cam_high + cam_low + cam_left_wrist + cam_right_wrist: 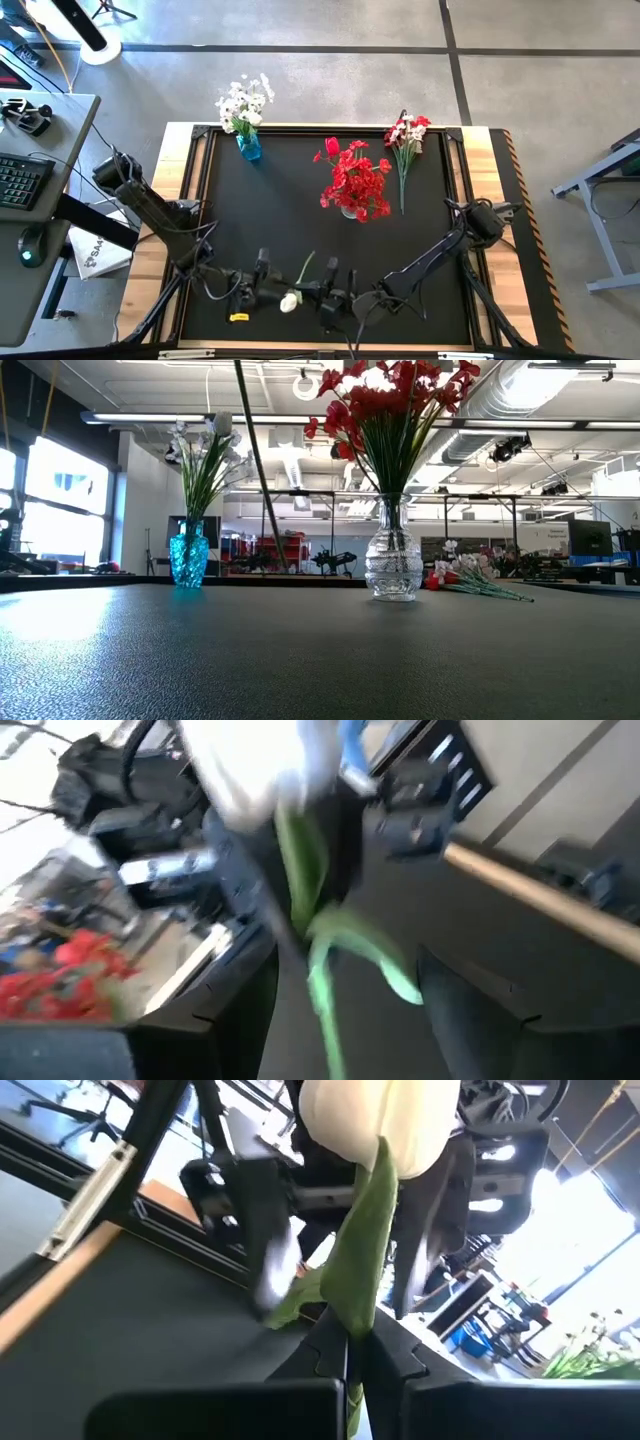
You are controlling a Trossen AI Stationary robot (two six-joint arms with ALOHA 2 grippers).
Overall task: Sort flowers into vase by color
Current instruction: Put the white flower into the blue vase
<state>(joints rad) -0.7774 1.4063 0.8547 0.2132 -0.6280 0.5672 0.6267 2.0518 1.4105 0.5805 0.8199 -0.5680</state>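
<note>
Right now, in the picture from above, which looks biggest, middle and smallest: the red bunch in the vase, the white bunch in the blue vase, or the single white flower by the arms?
1. Red bunch in the clear vase, the widest spread.
2. White bunch in the blue vase, clearly narrower.
3. Single white flower, smallest; only its bloom and part of its stem show.

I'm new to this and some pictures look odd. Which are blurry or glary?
Left wrist view: smeared by blur, the white flower and its stem streaked. Right wrist view: the bloom sharp, bright glare from the room behind. Low view: ceiling lights glaring, sheen on the table. High view: even and clear.
</note>
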